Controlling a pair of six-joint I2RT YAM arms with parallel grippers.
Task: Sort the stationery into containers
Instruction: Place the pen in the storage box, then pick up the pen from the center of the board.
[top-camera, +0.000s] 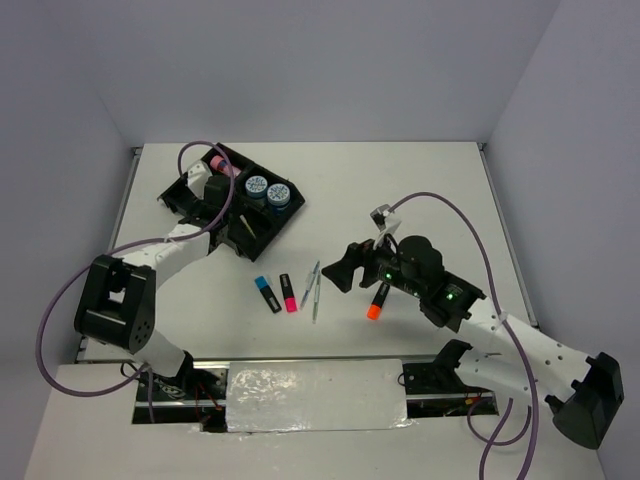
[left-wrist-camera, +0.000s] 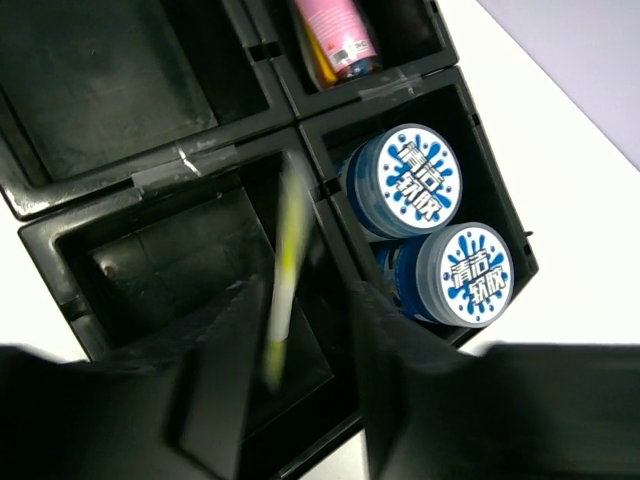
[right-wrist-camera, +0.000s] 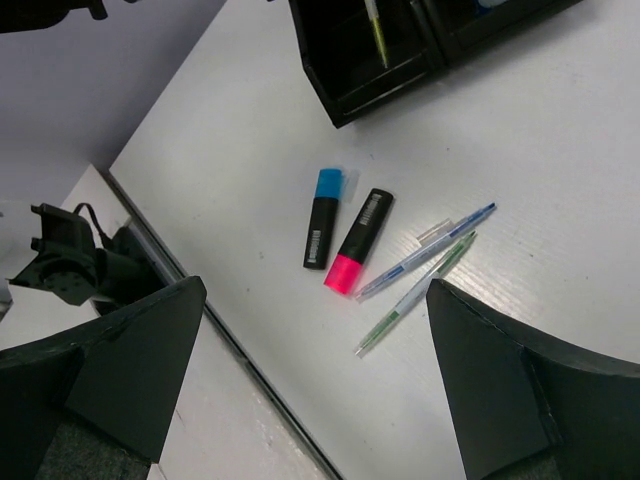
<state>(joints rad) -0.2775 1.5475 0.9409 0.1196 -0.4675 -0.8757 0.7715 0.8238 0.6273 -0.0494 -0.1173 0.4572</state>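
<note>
**Fig.** L tool (left-wrist-camera: 305, 300) over tray (left-wrist-camera: 200, 165), low centre of L wrist view. Fingers parted, gap wider than the thin yellow pen (left-wrist-camera: 285, 270), which is blurred between them and looks loose. R tool (right-wrist-camera: 315, 290) wide, empty, above desk (right-wrist-camera: 520, 150). Two pens (right-wrist-camera: 425, 248) lie centre-right of R wrist view, long axes lower left to upper right. R arm is nearer. Blue highlighter (right-wrist-camera: 322, 215) and pink highlighter (right-wrist-camera: 358, 240) lie to their left.

Parted left fingers (left-wrist-camera: 215, 400), pointing more sideways than down, right fingers (right-wrist-camera: 130, 360) spread wide
</note>
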